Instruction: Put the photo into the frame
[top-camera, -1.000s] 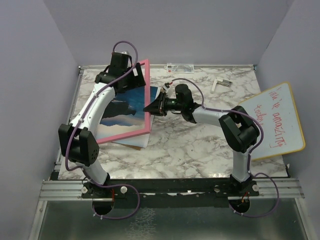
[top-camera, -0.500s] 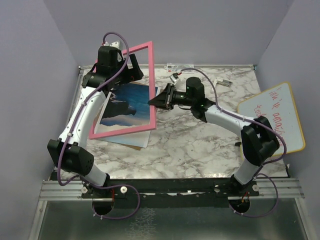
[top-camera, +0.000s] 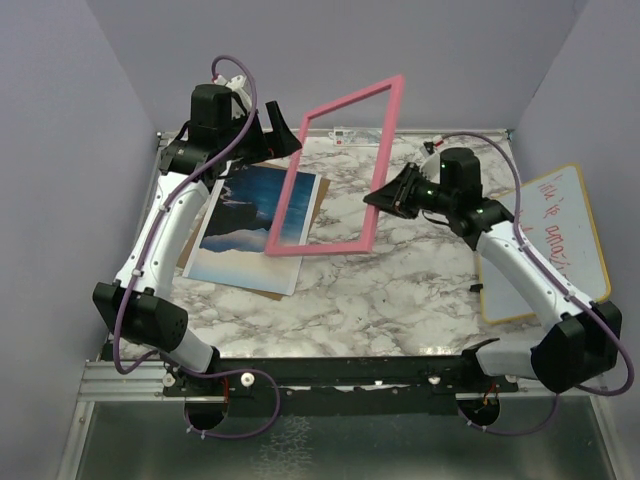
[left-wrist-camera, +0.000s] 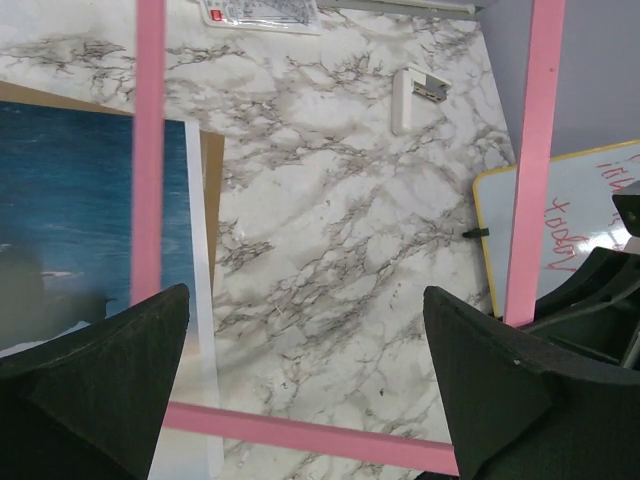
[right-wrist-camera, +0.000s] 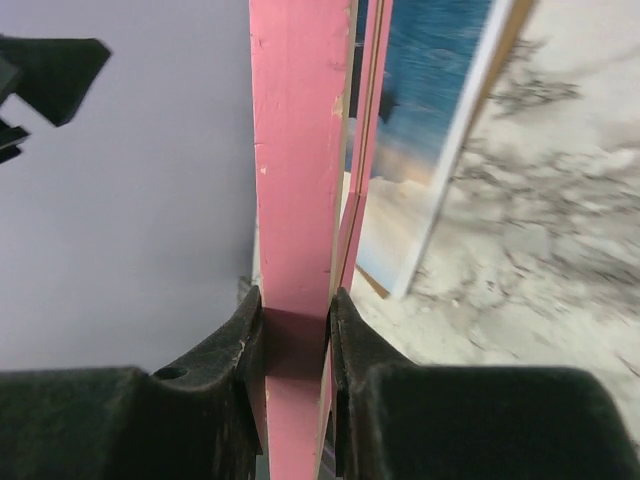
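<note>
- Photo (top-camera: 255, 215) lies flat and picture-up on the left part of the table (top-camera: 400, 290). It rests on a brown backing board (top-camera: 318, 200) that peeks out along its right and near edges. It is not in the frame yet.
- The frame (top-camera: 384, 160) is off the table and tilted up on edge. Its lower left corner hangs over the photo's right side, and the rest hangs over bare marble.
- The right gripper (top-camera: 372, 200) has its jaws pinching the frame's right rim, one on each face. My right wrist view shows the pink bar squeezed between them. I judge that this one grip carries the whole frame.
- The left gripper (top-camera: 275, 128) hovers by the frame's upper left with its jaws spread wide, touching nothing. Its camera looks straight through the frame's opening at the photo's edge and the marble.
- I read the raised hold as a way to keep the frame clear of the photo, so it can be turned over and laid back-up for loading.
- I cannot tell whether a pane sits in the opening.
- With only a one-sided pinch on a long rim, the frame could swing or slip.
- The whiteboard (top-camera: 560, 240) with red writing sits at the right edge, well apart.
</note>
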